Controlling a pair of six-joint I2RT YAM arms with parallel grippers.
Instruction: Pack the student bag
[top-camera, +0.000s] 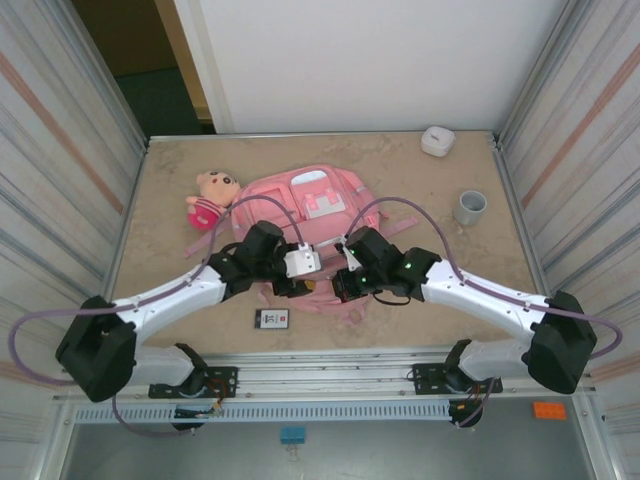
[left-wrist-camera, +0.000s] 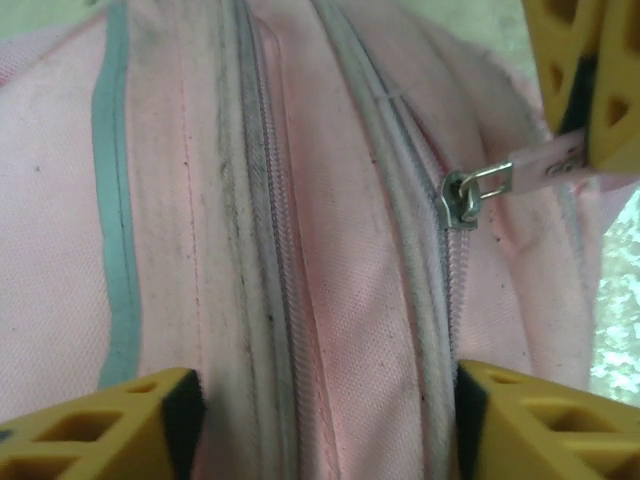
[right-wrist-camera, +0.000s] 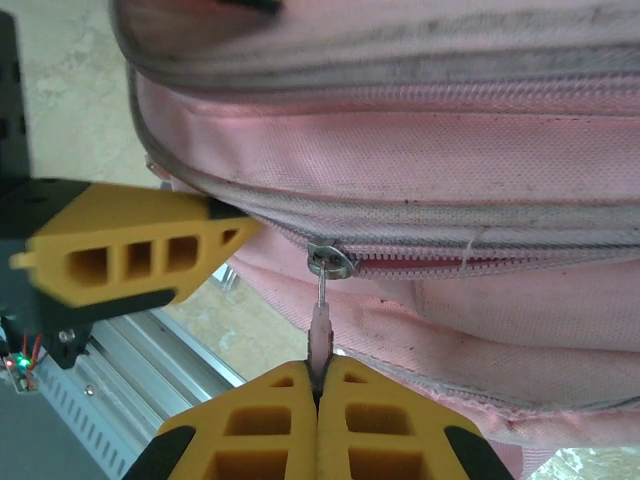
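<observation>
The student bag (left-wrist-camera: 340, 300) is made of matt pink woven cloth, soiled grey along the zip tapes (left-wrist-camera: 258, 250) between the left fingers (left-wrist-camera: 100, 420). These and the right fingers (right-wrist-camera: 395, 425) are moulded in matt yellow plastic, faced with black pads (left-wrist-camera: 184, 415). Just above the right fingers a shiny metal zip slider (right-wrist-camera: 328, 260) is seen — its pull tab (right-wrist-camera: 320, 325), pinched between them, a smooth pink strip.
</observation>
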